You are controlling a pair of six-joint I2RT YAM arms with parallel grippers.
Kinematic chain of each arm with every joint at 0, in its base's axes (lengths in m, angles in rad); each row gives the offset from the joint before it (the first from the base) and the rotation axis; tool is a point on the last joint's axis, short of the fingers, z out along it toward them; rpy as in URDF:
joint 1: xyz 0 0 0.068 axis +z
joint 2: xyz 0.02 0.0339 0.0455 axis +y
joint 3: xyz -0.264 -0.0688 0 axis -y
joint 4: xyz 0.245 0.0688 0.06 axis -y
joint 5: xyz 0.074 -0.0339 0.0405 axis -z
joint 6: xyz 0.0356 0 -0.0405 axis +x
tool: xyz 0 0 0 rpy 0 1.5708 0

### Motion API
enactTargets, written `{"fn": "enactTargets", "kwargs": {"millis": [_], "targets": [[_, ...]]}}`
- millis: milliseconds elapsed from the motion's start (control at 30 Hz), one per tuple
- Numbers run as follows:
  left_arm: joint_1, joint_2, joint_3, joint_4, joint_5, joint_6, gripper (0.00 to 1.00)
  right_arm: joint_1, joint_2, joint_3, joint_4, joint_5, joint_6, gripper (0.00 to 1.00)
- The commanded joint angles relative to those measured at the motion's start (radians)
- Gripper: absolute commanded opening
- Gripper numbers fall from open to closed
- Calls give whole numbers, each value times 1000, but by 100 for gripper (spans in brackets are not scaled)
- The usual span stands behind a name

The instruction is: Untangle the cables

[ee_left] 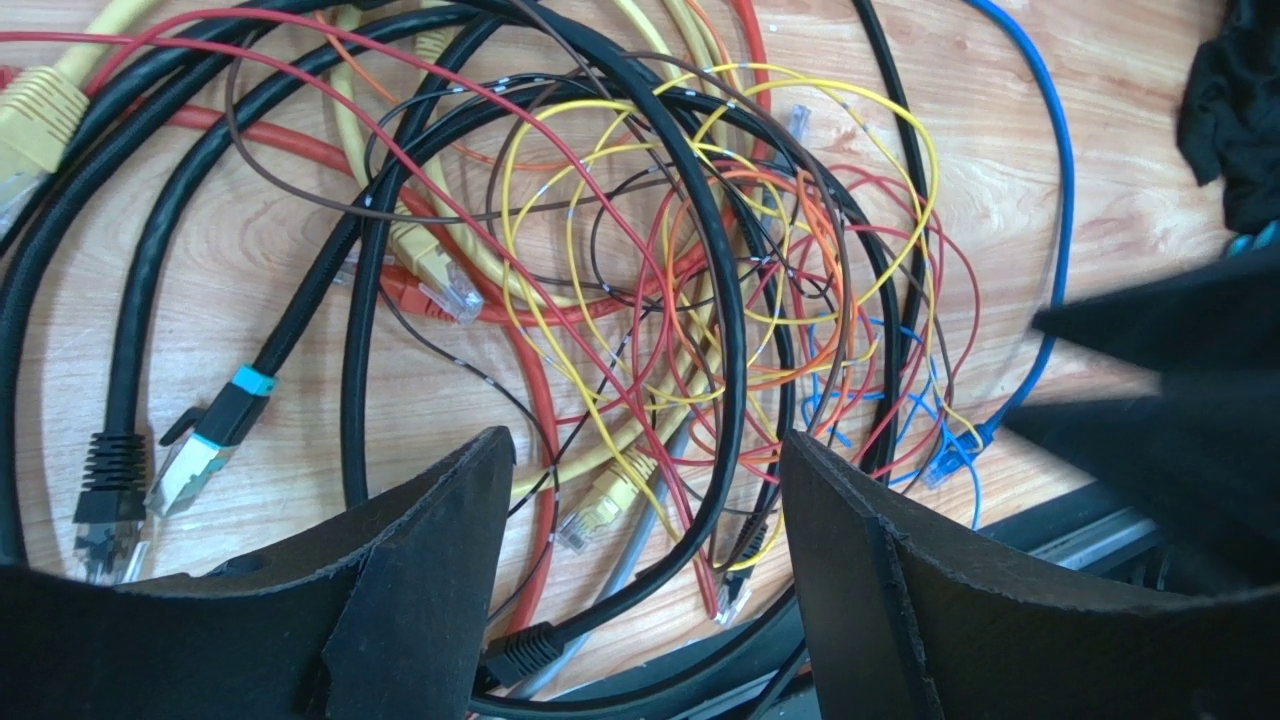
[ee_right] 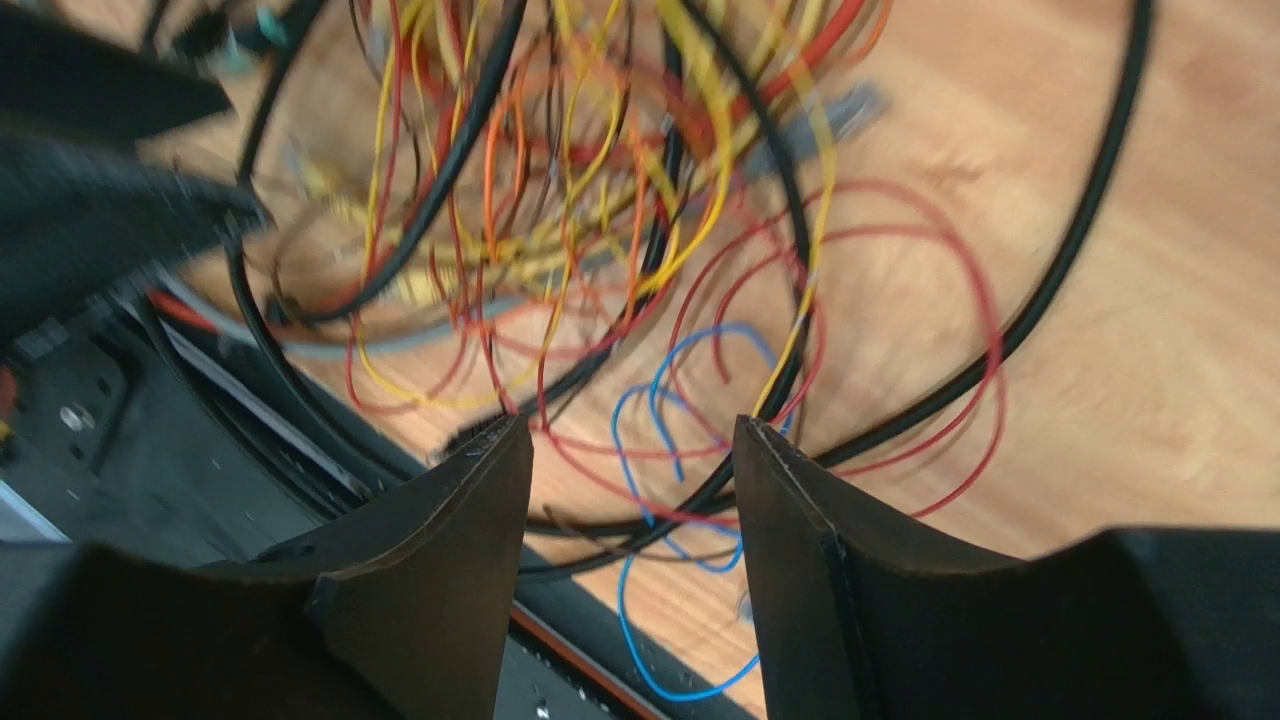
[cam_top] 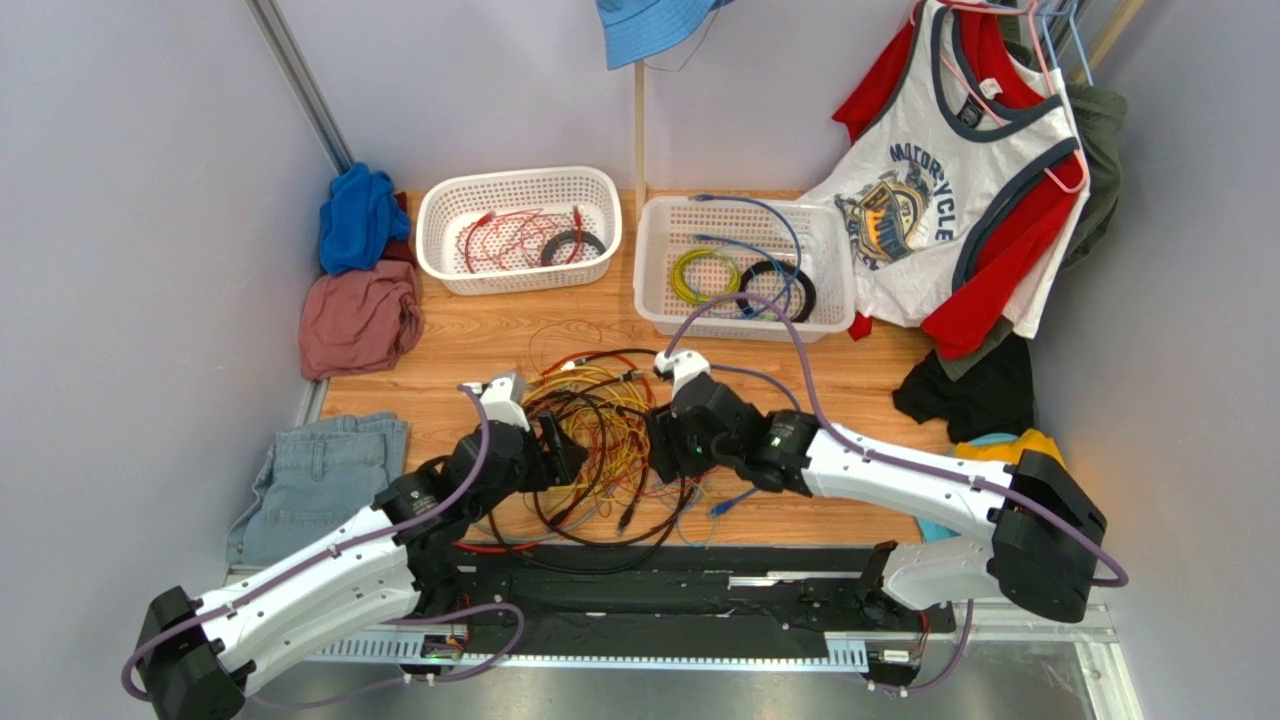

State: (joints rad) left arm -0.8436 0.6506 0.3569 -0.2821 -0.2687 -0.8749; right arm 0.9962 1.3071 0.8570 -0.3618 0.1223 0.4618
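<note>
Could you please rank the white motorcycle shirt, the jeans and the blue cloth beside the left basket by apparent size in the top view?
1. white motorcycle shirt
2. jeans (nearer the camera)
3. blue cloth

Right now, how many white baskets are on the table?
2: left basket at the back left; right basket beside it, behind the tangled cables. None appear hidden.

cables (ee_right: 601,210) smeared by blur in right wrist view; blue hat (cam_top: 654,27) cropped at top edge overhead
</note>
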Motion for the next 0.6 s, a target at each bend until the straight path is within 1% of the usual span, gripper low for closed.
{"fn": "enactTargets", "kwargs": {"millis": [0, 100, 233, 467, 567], "targets": [[1, -35, 45, -40, -21, -1, 74, 88, -75, -65, 35, 155, 26, 56], [1, -43, 40, -45, -26, 1, 74, 120, -106, -113, 24, 195, 54, 57], [1, -36, 28, -46, -24, -9, 74, 127, -109, -162, -6, 240, 100, 56], [1, -32, -1, -40, -3, -27, 74, 137, -137, -249, 37, 232, 144, 52], [0, -32, -10, -35, 0, -30, 74, 137, -109, -271, 66, 228, 146, 52]]}}
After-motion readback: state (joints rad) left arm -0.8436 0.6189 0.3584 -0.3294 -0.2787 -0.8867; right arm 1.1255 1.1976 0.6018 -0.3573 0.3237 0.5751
